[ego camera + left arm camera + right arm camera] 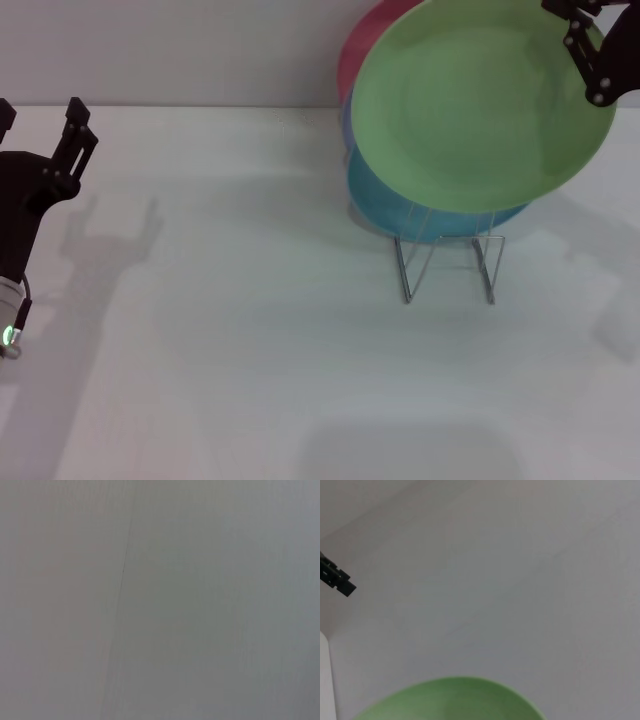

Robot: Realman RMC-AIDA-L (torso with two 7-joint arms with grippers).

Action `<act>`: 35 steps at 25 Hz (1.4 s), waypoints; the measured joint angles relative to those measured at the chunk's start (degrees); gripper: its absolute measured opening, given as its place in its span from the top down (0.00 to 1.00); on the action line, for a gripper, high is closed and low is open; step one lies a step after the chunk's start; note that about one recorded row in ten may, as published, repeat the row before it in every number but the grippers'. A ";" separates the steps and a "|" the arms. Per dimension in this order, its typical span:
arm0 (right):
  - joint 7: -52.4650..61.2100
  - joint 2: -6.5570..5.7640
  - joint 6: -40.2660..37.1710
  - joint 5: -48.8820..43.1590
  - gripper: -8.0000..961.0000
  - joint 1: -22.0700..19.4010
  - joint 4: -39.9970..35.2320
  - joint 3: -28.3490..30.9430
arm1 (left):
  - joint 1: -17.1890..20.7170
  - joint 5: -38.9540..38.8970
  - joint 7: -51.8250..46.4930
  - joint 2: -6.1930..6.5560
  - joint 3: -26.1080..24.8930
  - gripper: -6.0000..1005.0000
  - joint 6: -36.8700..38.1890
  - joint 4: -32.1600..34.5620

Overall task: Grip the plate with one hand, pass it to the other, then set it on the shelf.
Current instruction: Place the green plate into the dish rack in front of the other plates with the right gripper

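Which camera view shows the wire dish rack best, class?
The head view. Only there does the wire rack appear, its bent-wire legs standing on the white table below the green plate held by the right gripper. The left wrist view shows only a plain grey surface; the right wrist view shows only the plate's edge, no rack.

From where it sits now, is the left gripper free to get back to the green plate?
Probably yes. The left gripper is far off at the table's left side, with bare tabletop between it and the green plate, which the right gripper holds above the rack.
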 joint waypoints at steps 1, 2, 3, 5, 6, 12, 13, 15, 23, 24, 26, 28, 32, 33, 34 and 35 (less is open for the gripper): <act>0.00 0.00 0.11 -0.06 0.95 -0.01 0.03 0.02 | -0.02 0.00 0.00 0.00 0.00 0.19 0.00 -0.04; -0.01 0.06 0.18 -0.08 0.95 -0.10 0.11 0.04 | -0.04 0.00 -0.01 0.01 0.00 0.19 0.00 -0.06; -0.01 0.13 0.23 -0.09 0.95 -0.20 0.20 0.05 | -0.06 0.00 -0.01 0.01 0.00 0.19 0.01 -0.06; -0.03 0.31 0.45 -0.09 0.95 -0.52 0.54 0.05 | -0.10 0.00 -0.01 0.01 0.00 0.19 0.13 -0.06; -0.03 0.44 0.58 -0.09 0.95 -0.71 0.77 0.05 | -0.11 0.00 -0.01 0.01 0.05 0.19 0.21 -0.07; -0.04 0.70 1.40 -0.13 0.94 -1.54 1.44 0.05 | -0.11 0.00 -0.01 0.01 0.56 0.19 0.52 -0.22; -0.05 0.66 1.48 -0.39 0.94 -1.54 1.36 0.04 | -0.08 0.00 0.00 0.00 0.60 0.19 0.77 -0.46; -0.11 0.65 1.49 -0.53 0.94 -1.55 1.33 0.04 | -0.07 0.00 0.00 -0.02 0.65 0.19 0.92 -0.60; -0.57 0.67 1.51 -1.01 0.93 -1.65 1.23 -0.38 | 0.02 0.00 -0.02 -0.06 0.82 0.19 1.17 -0.66; -0.58 0.72 1.53 -1.45 0.93 -1.65 1.29 -0.41 | 0.17 0.00 -0.02 -0.07 1.00 0.19 1.35 -0.66; -0.58 0.73 1.54 -1.87 0.92 -1.59 1.35 -0.43 | 0.24 0.00 -0.02 -0.07 1.07 0.19 1.39 -0.66; -0.59 0.74 1.54 -2.06 0.92 -1.55 1.38 -0.43 | 0.30 0.00 -0.02 -0.08 1.14 0.19 1.40 -0.70; -0.60 0.80 1.45 -2.84 0.92 -1.37 1.38 -0.32 | 0.22 0.00 -0.01 -0.08 1.36 0.19 1.44 -0.75; -0.60 0.80 1.45 -2.84 0.92 -1.37 1.38 -0.32 | 0.22 0.00 -0.01 -0.08 1.36 0.19 1.44 -0.75; -0.61 0.84 1.39 -2.88 0.92 -1.38 1.24 -0.28 | 0.14 0.00 -0.01 -0.08 1.42 0.19 1.45 -0.75; -0.61 0.84 1.39 -2.88 0.91 -1.38 1.24 -0.28 | 0.06 0.00 -0.01 -0.08 1.47 0.19 1.45 -0.75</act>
